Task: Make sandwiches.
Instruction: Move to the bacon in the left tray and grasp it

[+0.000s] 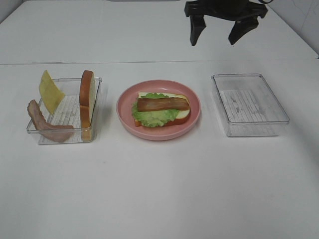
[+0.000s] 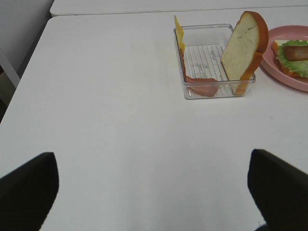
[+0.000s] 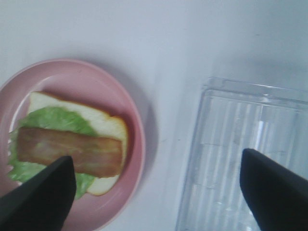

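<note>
An open-faced sandwich (image 1: 162,107) lies on the round pink plate (image 1: 158,135): white bread, green lettuce and one bacon strip on top. My right gripper (image 1: 213,42) hangs open high above the table's far side, behind the plate and the right tray, holding nothing. Its wrist view looks down on the sandwich (image 3: 72,144), with the right gripper (image 3: 159,202) wide apart. My left gripper (image 2: 154,202) is open and empty, well away from the left tray (image 2: 211,55). That tray holds an upright bread slice (image 1: 86,102), a yellow cheese slice (image 1: 50,92) and a bacon strip (image 1: 42,124).
An empty clear tray (image 1: 249,102) stands right of the plate. A seam runs across the white table behind the trays. Bare white table lies in front of all three containers.
</note>
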`<state>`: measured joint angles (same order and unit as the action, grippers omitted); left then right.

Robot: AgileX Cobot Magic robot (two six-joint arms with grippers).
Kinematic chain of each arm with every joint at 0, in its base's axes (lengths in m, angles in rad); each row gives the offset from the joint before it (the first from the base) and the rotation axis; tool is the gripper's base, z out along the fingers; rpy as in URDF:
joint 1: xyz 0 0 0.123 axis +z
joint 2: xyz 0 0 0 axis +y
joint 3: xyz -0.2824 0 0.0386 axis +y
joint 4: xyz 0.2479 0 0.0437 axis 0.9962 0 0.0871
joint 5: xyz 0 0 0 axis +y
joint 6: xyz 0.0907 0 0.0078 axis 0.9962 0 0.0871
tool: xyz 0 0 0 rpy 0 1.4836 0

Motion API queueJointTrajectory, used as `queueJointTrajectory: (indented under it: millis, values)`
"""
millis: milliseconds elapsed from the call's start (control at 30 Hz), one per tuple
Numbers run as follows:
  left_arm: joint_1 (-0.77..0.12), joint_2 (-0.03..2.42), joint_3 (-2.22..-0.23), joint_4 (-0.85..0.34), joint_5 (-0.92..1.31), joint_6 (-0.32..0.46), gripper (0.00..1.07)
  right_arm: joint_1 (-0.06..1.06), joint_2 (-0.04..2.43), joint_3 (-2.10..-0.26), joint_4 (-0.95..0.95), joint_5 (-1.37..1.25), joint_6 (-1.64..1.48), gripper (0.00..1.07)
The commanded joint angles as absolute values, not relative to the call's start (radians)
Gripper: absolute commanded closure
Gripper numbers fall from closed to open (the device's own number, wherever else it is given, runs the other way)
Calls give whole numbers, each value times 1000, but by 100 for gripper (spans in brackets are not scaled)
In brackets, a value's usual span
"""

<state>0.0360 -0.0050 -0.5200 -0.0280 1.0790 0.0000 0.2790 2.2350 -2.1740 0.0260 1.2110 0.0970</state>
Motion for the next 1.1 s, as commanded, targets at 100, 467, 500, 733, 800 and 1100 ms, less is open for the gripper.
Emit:
queueJointTrajectory:
  millis: [100, 467, 500, 733, 800, 1100]
  values:
    - [29, -26, -518, -25, 1075, -8, 4, 154, 2232, -2175, 0, 1329, 101, 20]
    - [29, -26, -518, -25, 1075, -8, 4, 45, 2094, -2010, 26, 1329, 66, 23]
    - [29, -26, -518, -25, 1075, -8, 4, 45, 2025, -1901, 25, 1329, 67, 23]
    - [29, -26, -518, -25, 1075, -8, 4, 45, 1753, -1551, -27, 1281, 86, 24]
    - [29, -26, -518, -25, 1075, -8, 4, 45, 1598, -1361, -30, 1233, 86, 24]
    - [29, -26, -518, -25, 1075, -8, 4, 45, 1175, -991, -9, 1124, 79, 27]
